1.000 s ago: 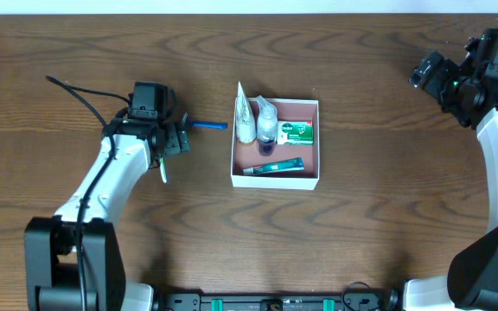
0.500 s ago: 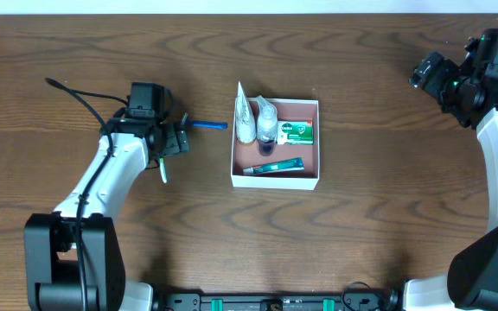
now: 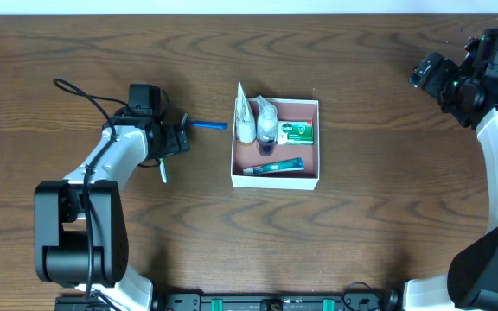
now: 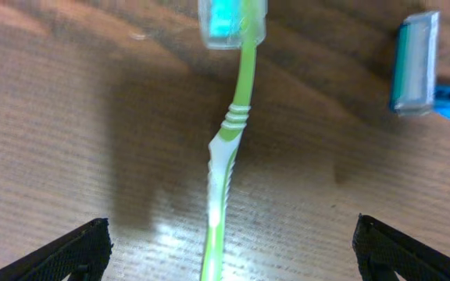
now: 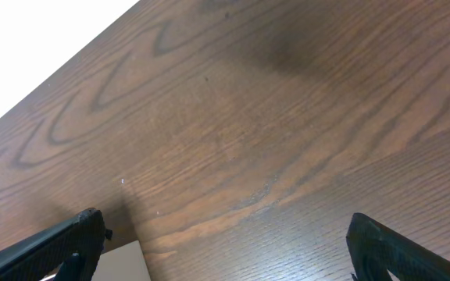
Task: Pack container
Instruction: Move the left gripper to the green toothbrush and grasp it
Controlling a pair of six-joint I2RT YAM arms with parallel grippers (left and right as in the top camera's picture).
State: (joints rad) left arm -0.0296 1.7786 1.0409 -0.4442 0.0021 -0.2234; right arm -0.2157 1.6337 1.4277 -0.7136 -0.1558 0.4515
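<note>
The container (image 3: 275,183) is a square white box with a pink-brown inside at the table's middle. It holds a clear bag, a small bottle, a green-and-white soap box (image 3: 297,132) and a toothpaste tube (image 3: 275,167). A green toothbrush (image 4: 226,164) lies on the table left of it, also in the overhead view (image 3: 162,171). A blue razor (image 3: 207,125) lies just left of the container; its head shows in the left wrist view (image 4: 414,62). My left gripper (image 3: 176,138) is open above the toothbrush, its fingers either side of the handle (image 4: 225,257). My right gripper (image 3: 426,73) is open at the far right.
A pale corner of the container (image 5: 123,261) shows at the bottom left of the right wrist view. A black cable (image 3: 80,95) loops off the left arm. The table's far edge (image 3: 249,10) runs along the top.
My left arm's base link has swung inward and the gripper has lowered toward the toothbrush. The right arm and the objects have not moved.
</note>
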